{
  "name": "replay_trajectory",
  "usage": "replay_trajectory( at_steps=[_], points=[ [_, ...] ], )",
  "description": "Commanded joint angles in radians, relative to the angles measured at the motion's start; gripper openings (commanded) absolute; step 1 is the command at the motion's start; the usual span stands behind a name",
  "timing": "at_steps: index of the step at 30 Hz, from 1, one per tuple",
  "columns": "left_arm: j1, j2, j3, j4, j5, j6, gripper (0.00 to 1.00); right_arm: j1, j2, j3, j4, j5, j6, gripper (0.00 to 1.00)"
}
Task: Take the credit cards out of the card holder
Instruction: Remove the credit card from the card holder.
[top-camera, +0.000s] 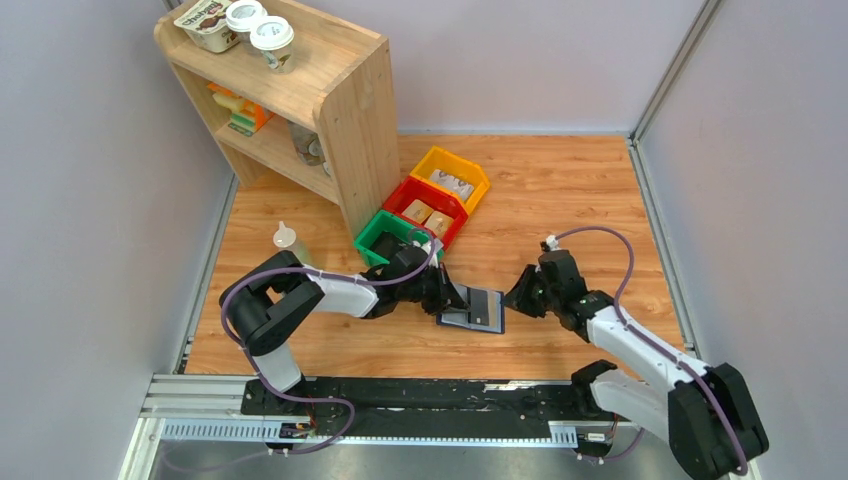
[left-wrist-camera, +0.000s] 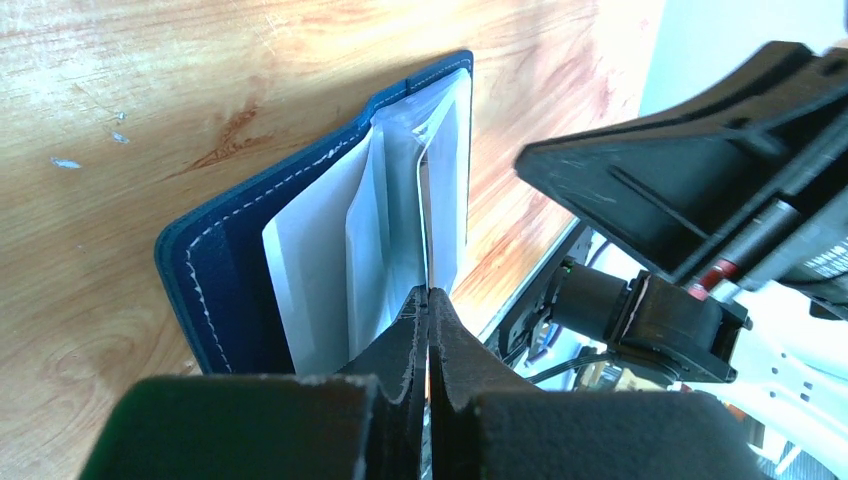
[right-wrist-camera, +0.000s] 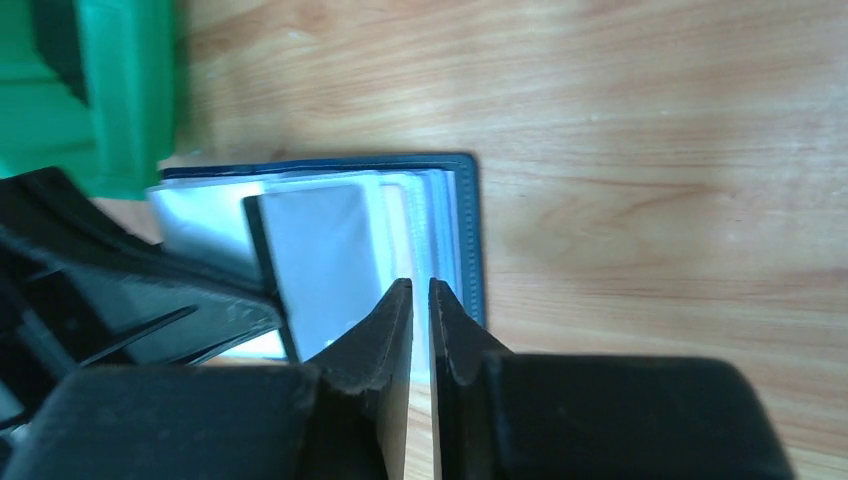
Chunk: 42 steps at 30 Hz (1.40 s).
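Dark lettering on the tub (top-camera: 207, 22) atop the wooden shelf (top-camera: 340, 90) is too small to read; no other text is legible.

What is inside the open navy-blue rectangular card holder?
Pale translucent plastic sleeves fan out, one pinched by the left gripper. A credit card within the sleeves is partly visible.

Card holder (top-camera: 478, 316) partly behind left pincer (top-camera: 452, 296)
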<state>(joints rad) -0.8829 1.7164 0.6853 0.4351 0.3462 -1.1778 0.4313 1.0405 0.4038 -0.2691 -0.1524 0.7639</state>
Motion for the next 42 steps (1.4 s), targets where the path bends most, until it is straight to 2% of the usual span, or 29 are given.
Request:
replay_trajectory(
  at_steps=[1, 5, 14, 24, 35, 38, 40, 42],
  points=[
    [-0.004, -0.020, 0.040, 0.001, 0.005, 0.035, 0.00, 0.001, -0.097, 0.007, 0.036, -0.045, -0.025, 0.14],
    [-0.004, -0.026, 0.049, -0.022, 0.001, 0.055, 0.00, 0.001, -0.102, 0.001, 0.103, -0.105, -0.021, 0.15],
    [-0.005, -0.029, 0.059, -0.050, -0.003, 0.073, 0.00, 0.001, 0.052, -0.019, 0.260, -0.220, 0.000, 0.14],
    [-0.002, -0.040, 0.054, -0.073, -0.021, 0.083, 0.00, 0.001, 0.207, -0.036, 0.219, -0.194, -0.008, 0.10],
    [0.007, -0.026, 0.031, -0.067, -0.042, 0.060, 0.00, 0.003, 0.219, -0.049, 0.149, -0.138, -0.014, 0.07],
    [0.009, -0.024, 0.025, -0.067, -0.052, 0.049, 0.28, 0.001, 0.217, -0.051, 0.146, -0.136, -0.015, 0.07],
    [0.009, -0.028, 0.020, -0.068, -0.064, 0.044, 0.40, 0.001, 0.217, -0.049, 0.143, -0.134, -0.017, 0.07],
    [0.009, -0.028, 0.022, -0.075, -0.070, 0.044, 0.47, 0.001, 0.214, -0.051, 0.142, -0.134, -0.017, 0.07]
  ],
)
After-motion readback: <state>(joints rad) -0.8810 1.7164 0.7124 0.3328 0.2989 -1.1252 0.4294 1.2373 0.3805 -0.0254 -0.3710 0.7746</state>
